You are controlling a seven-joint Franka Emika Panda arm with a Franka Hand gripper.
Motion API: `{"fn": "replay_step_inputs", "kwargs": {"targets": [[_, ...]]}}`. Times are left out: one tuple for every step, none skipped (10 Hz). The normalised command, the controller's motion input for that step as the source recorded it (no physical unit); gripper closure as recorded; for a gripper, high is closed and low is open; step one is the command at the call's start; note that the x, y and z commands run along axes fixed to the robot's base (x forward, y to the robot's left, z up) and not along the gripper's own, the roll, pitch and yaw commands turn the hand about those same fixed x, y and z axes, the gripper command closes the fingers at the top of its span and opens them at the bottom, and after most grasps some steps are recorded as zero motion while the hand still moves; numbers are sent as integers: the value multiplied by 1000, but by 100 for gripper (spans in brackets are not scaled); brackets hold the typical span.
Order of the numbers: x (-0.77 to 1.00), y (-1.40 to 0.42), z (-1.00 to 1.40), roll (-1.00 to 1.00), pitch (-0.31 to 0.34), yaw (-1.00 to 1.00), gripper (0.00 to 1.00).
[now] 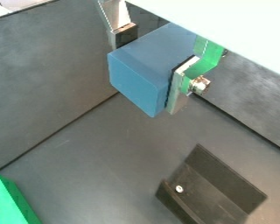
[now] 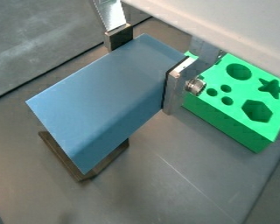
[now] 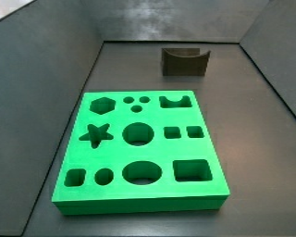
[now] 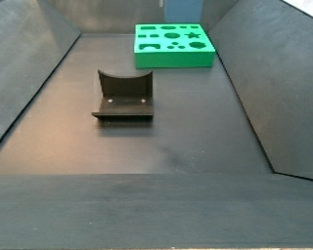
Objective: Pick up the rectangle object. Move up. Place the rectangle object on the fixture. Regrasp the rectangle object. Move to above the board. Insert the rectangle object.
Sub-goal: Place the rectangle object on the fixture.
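1. My claw (image 1: 154, 59) is clamped on the blue block (image 1: 143, 72), one silver finger (image 1: 184, 79) flat against one side face and the other finger (image 2: 115, 33) against the opposite face. I hold it across its short width so the long body sticks out sideways from the pads, ready to be set down.

2. In both wrist views the block fills the space between the fingers and sits well above the dark floor (image 1: 60, 96), touching nothing else. Neither side view shows my claw, and only one shows the block, at its top edge, so I judge I am lifted high out of their frames.

3. Under me lies the fixture (image 2: 84, 162), partly hidden by the block in that wrist view. Its open notch faces up, which I take as the reason I carry the block here: the notch can cradle it while I let go and take a new grip.

4. In a side view the fixture (image 4: 122, 96) stands alone mid-floor, empty, so the placing step is not yet done.

5. Farthest off is the green board (image 4: 172, 46), well apart from the fixture, its cut-outs all empty in a side view (image 3: 141, 153). It lies flat with holes upward for the last insertion.
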Motion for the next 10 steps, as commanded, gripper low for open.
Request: {"fn": "replay_step_inputs", "kwargs": {"targets": [[1000,-45,53,62,152,43,100],[1000,-37,43,64,160,44,100],[1000,230,-375,-1000,-75,-28,100],[1000,247,-395,-1000,-77,-33,100],[1000,227,-326,-1000,-84,-44,100],[1000,160,-223,-1000,-75,-44,100],[1000,143,-192,-1000,-69,-44,100],[885,103,-122,-1000,-45,-44,100],[815,88,-82,-1000,-31,-45,100],[684,68,-40,-1000,-1,-47,100]]}}
